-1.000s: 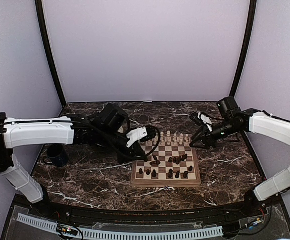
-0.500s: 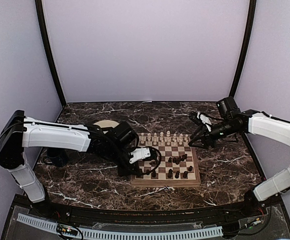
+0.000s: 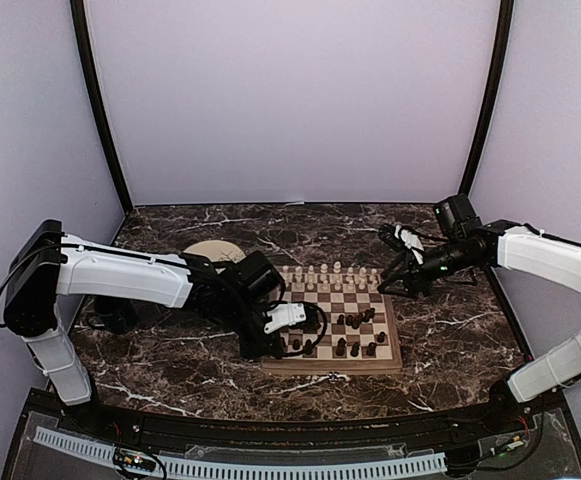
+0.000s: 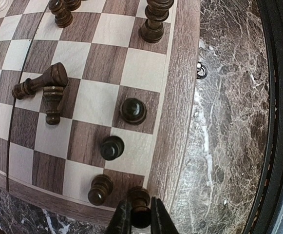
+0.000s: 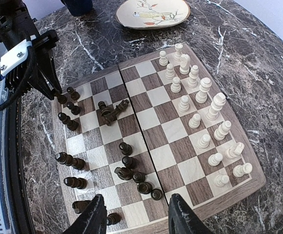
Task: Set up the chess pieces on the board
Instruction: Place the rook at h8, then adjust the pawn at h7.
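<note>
Left gripper clenched on a dark pawn; right gripper spread and empty.

The held pawn is upright at the near-left corner of the board, beside the tan border. Three more dark pawns stand on neighbouring squares, and two dark pieces lie tipped and touching further in. The board sits right of centre on the tabletop, with pale pieces in two rows along its far edge. The right gripper hovers off the board's far-right corner, jaws wide, touching nothing.
</note>
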Robot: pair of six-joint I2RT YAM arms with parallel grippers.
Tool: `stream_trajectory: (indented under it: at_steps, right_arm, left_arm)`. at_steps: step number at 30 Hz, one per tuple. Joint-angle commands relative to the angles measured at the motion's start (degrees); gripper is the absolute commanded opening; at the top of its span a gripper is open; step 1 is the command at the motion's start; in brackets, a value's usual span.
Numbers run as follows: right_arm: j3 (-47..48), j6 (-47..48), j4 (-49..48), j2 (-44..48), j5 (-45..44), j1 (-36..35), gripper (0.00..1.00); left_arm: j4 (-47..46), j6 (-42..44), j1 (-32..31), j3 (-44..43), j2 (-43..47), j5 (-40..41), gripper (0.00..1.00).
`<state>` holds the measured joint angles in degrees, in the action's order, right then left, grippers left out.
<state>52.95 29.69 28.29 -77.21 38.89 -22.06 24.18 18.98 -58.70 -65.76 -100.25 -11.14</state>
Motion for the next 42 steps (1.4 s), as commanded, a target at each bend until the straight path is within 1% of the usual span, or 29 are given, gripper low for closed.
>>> stream_trajectory:
  at_steps: [1, 3, 11, 14, 16, 29, 31, 35, 42]
  right_arm:
    - [-0.56, 0.45, -1.07, 0.2, -0.08, 0.17, 0.44]
    - [-0.5, 0.56, -0.77, -0.06, 0.08, 0.16, 0.44]
    - [-0.38, 0.8, -0.45, -0.05, 0.29, 0.18, 0.44]
    - [-0.38, 0.86, -0.46, -0.05, 0.2, 0.18, 0.44]
    - [-0.41, 0.83, -0.35, -0.05, 0.1, 0.18, 0.44]
    - [-0.45, 0.89, -0.17, -0.1, 0.01, 0.18, 0.44]
    - [-0.44, 0.85, -0.08, -0.05, 0.1, 0.18, 0.44]
    - [-0.48, 0.86, 0.01, -0.01, 0.31, 0.18, 0.44]
    - [-0.48, 0.97, 0.07, 0.11, 0.56, 0.18, 0.44]
  left_arm:
    - [1.35, 0.16, -0.45, -1.16, -1.45, 1.63, 0.14]
    - [1.72, -0.01, -0.53, -1.51, -1.76, 1.9, 0.19]
    - [1.73, -0.41, -0.63, -1.56, -0.78, 1.56, 0.33]
    - [1.46, -0.36, -0.65, -1.58, -0.93, 1.57, 0.41]
    - [1.12, -0.28, -0.64, -1.57, -1.05, 1.52, 0.43]
    - [0.73, -0.22, -0.71, -1.83, -1.38, 2.29, 0.46]
    - [0.81, -0.35, -0.72, -1.83, -0.9, 2.13, 0.48]
    - [0.73, -0.68, -0.94, -2.45, 1.64, 1.78, 0.49]
    - [-0.11, -2.49, -0.98, -4.93, 4.79, -2.9, 0.51]
